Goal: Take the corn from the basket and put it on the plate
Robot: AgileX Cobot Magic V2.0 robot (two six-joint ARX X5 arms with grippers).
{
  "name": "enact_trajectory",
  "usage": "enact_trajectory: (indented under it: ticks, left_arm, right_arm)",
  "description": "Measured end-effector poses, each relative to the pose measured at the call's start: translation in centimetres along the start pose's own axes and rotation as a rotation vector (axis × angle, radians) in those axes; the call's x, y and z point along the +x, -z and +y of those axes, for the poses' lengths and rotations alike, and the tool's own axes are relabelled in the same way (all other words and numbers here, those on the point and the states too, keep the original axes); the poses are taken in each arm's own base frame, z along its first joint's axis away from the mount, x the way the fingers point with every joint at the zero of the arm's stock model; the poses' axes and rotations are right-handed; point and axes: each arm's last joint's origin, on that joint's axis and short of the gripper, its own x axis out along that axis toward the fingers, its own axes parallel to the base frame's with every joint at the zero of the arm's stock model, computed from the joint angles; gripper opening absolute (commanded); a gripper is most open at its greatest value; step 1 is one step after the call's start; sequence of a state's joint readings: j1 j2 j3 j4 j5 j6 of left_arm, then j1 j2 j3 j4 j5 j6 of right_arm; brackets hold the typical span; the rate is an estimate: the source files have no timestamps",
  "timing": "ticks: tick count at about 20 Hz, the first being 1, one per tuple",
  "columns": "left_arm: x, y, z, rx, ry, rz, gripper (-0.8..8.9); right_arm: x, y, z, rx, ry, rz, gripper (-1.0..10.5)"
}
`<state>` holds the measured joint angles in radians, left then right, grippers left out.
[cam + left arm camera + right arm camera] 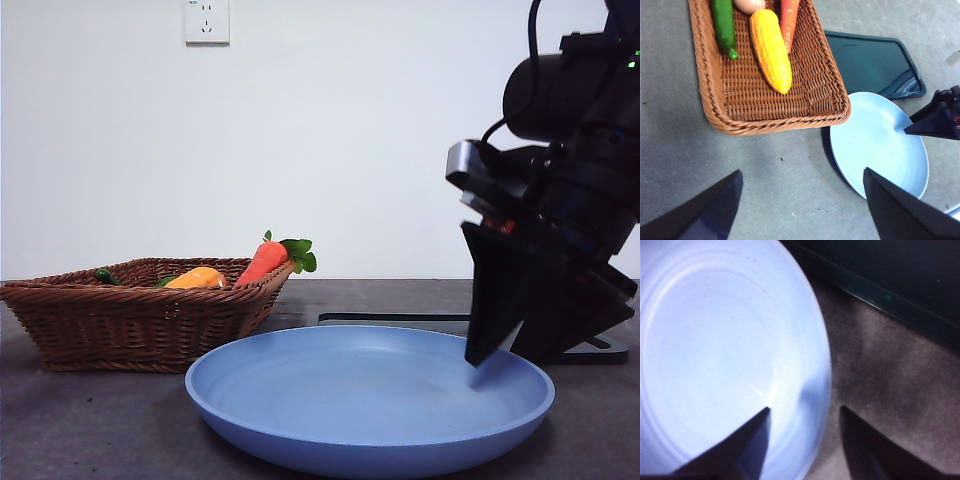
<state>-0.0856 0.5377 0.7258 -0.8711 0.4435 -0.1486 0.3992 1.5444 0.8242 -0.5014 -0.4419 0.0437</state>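
The bumpy orange-yellow corn cob (771, 49) lies in the brown wicker basket (824, 85), well apart from the right claw (804, 412), whose jaws straddle, apart, the light-blue round plate's (300, 432) rim on the grey bench (685, 140).

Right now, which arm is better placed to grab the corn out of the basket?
Probably the left. The left gripper hangs open above the table beside the basket, with the corn in view. The right gripper straddles the plate's rim, away from the basket.
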Motion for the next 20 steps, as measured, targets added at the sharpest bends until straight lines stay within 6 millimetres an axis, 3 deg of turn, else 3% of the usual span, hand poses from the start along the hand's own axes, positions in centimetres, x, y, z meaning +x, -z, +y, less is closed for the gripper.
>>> enact_trajectory:
  ticks: [3, 9, 14, 20]
  left_arm:
    - [0.0, 0.0, 0.0, 0.002, 0.001, -0.005, 3.91]
    - [1.1, -0.7, 0.4, -0.011, -0.004, 0.024, 3.90]
    - [3.7, -2.9, 0.6, 0.008, 0.016, 0.060, 3.90]
    - [8.7, -7.9, -1.0, 0.100, -0.088, 0.098, 3.90]
  right_arm:
    - [0.5, 0.0, -0.2, 0.008, 0.001, 0.017, 0.0]
    - [-0.1, 0.3, 0.0, 0.056, -0.003, 0.033, 0.0]
    - [-4.3, 1.5, 1.9, 0.035, 0.001, -0.010, 0.0]
    - [-9.8, 3.5, 4.5, -0.014, -0.012, -0.171, 0.0]
